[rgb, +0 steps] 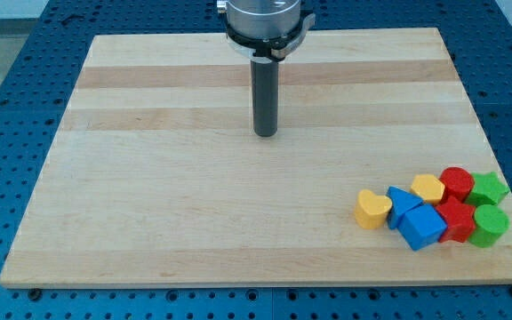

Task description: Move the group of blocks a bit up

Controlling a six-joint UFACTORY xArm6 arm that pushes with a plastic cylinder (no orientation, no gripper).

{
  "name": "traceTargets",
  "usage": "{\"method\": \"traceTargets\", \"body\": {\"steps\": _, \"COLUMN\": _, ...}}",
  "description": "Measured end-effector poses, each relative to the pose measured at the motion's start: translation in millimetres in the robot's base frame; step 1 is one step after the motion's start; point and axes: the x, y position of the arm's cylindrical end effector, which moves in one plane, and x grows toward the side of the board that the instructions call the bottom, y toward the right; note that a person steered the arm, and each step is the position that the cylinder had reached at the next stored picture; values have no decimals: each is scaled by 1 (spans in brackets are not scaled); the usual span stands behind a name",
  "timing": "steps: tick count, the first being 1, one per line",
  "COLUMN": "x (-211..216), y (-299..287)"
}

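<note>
Several blocks sit bunched at the view's bottom right of the wooden board [194, 204]. A yellow heart block [372, 209] is leftmost. Beside it are a blue block [402, 203] and a blue cube [422, 226]. A yellow block [428, 188] lies above them. A red cylinder [457, 183] and a red block [457, 220] sit further right. A green star block [487, 188] and a green cylinder [490, 225] are rightmost, near the board's right edge. My tip [266, 133] rests on the board near the top middle, far up and left of the group, touching no block.
The board lies on a blue perforated table [7, 98]. The arm's round mount [264, 22] hangs over the board's top edge. The group sits close to the board's bottom and right edges.
</note>
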Motion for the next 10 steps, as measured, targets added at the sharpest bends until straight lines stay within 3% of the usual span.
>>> {"method": "traceTargets", "body": {"steps": 1, "x": 85, "y": 12}}
{"method": "traceTargets", "body": {"steps": 3, "x": 113, "y": 12}}
{"method": "traceTargets", "body": {"steps": 5, "x": 191, "y": 12}}
{"method": "traceTargets", "body": {"steps": 7, "x": 199, "y": 23}}
{"method": "traceTargets", "body": {"steps": 8, "x": 201, "y": 87}}
{"method": "traceTargets", "body": {"steps": 9, "x": 201, "y": 87}}
{"method": "traceTargets", "body": {"steps": 10, "x": 201, "y": 134}}
